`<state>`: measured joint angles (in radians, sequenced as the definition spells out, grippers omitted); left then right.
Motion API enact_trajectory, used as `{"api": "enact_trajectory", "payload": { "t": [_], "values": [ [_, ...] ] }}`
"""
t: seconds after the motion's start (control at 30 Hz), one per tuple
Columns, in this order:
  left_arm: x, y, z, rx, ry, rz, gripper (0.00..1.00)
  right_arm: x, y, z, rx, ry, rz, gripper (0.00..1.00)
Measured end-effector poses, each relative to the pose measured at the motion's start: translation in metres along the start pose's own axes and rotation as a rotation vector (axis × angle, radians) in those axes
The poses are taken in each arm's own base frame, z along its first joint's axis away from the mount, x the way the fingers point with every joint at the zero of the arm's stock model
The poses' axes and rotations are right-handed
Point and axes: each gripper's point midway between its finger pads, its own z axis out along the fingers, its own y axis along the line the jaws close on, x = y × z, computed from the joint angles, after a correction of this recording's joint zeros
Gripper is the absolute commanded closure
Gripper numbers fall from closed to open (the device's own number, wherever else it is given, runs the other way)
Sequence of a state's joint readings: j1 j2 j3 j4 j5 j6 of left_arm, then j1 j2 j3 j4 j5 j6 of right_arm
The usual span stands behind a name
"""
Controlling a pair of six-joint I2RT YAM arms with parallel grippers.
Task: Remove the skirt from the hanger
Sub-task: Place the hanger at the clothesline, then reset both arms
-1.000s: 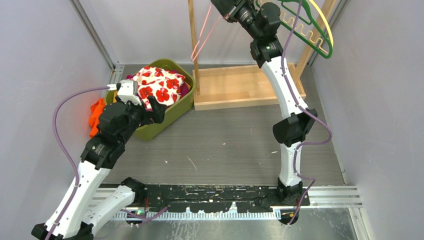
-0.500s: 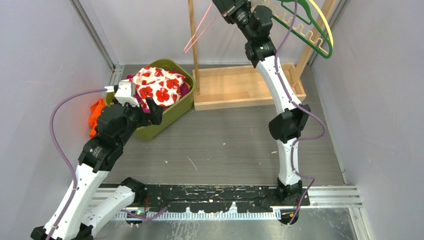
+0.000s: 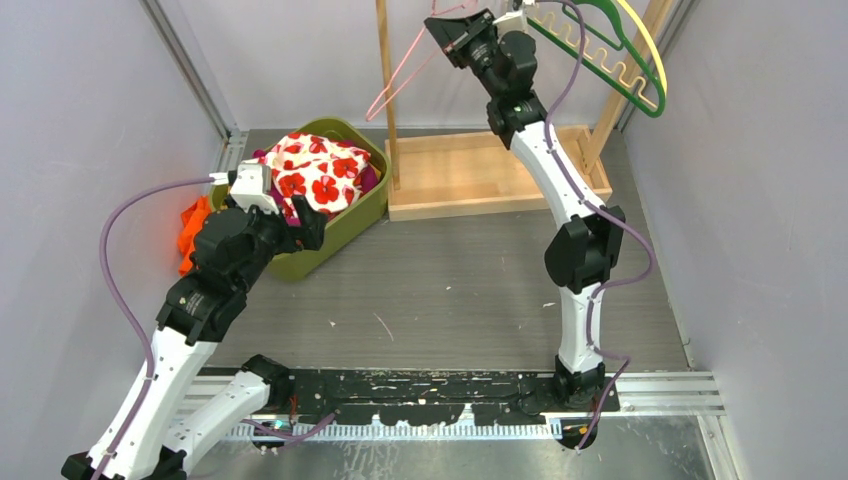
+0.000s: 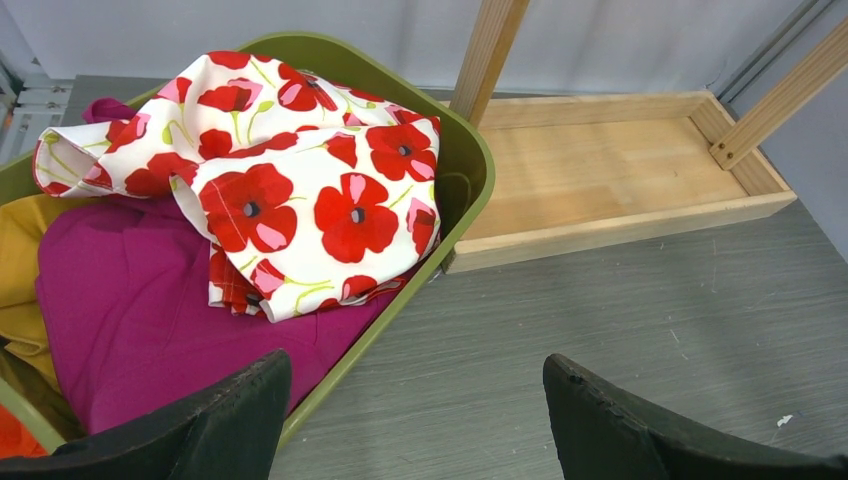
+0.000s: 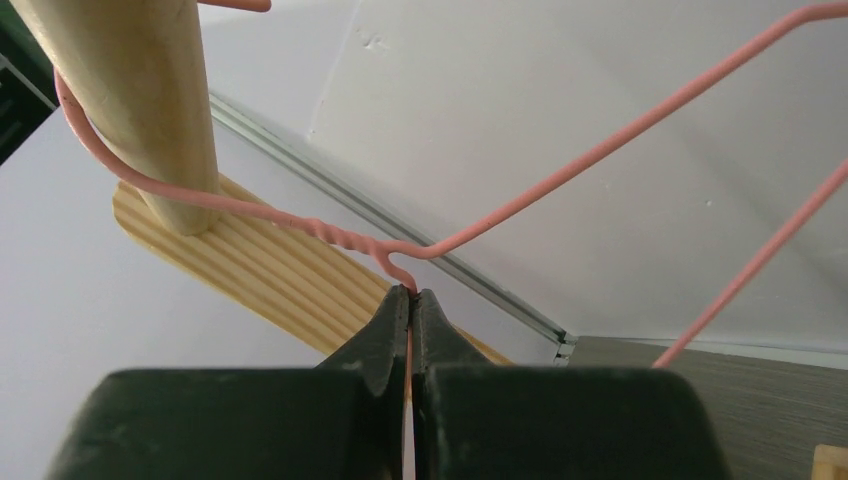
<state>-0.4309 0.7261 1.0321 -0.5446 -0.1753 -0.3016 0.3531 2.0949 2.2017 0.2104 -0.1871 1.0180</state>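
Fingers (image 5: 385,340) of the right gripper (image 5: 410,300) pinch the pink wire hanger (image 5: 350,240); the left gripper (image 4: 415,365) gapes empty.
Only the right wrist view shows the hanger's hook around the wooden post (image 5: 140,110). The poppy skirt (image 4: 330,190) lies in the green basket (image 4: 470,170), partly hidden from above by the left arm.

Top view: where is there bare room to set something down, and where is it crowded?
Bare: the grey table between the green bin and the right arm, and inside the wooden tray. Crowded: the bin, heaped with clothes under the floral skirt, and up by the rack, where the right gripper pinches the pink hanger beside the green hanger.
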Motion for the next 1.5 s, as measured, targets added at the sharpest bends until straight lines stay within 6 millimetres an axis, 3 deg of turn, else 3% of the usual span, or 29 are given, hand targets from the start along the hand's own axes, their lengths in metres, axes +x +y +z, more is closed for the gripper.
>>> {"api": "enact_trajectory", "payload": {
  "t": [0.1, 0.27, 0.33, 0.5, 0.8, 0.93, 1.07, 1.17, 1.33, 1.5],
  "values": [
    [0.0, 0.0, 0.0, 0.0, 0.0, 0.0, 0.05, 0.0, 0.0, -0.005, 0.0, -0.004, 0.002, 0.91],
    [0.0, 0.0, 0.0, 0.0, 0.0, 0.001, 0.01, 0.002, 0.004, -0.013, -0.02, 0.007, -0.025, 0.47],
    [0.0, 0.0, 0.0, 0.0, 0.0, 0.004, 0.0, 0.007, 0.001, -0.02, -0.015, 0.019, -0.053, 0.36],
    [0.006, 0.003, 0.006, -0.016, 0.028, 0.024, 0.01, 0.014, -0.007, -0.037, 0.014, 0.049, -0.16, 0.33],
    [0.027, 0.02, 0.019, -0.13, 0.155, 0.058, 0.01, 0.022, -0.003, -0.075, 0.097, 0.085, -0.388, 0.26],
    [0.03, 0.028, 0.021, -0.178, 0.179, 0.07, 0.0, 0.041, 0.019, -0.099, 0.125, 0.132, -0.561, 0.25],
    [0.031, 0.032, 0.022, -0.201, 0.189, 0.073, 0.01, 0.063, 0.06, -0.127, 0.082, 0.172, -0.712, 0.25],
    [0.034, 0.034, 0.026, -0.222, 0.209, 0.069, 0.01, 0.068, 0.068, -0.15, 0.105, 0.177, -0.8, 0.25],
    [0.049, 0.044, 0.033, -0.292, 0.264, 0.068, 0.01, 0.077, 0.033, -0.196, 0.287, 0.208, -0.985, 0.24],
    [0.057, 0.05, 0.039, -0.338, 0.294, 0.064, 0.01, 0.091, -0.034, -0.238, 0.504, 0.33, -1.145, 0.16]
  ]
}}
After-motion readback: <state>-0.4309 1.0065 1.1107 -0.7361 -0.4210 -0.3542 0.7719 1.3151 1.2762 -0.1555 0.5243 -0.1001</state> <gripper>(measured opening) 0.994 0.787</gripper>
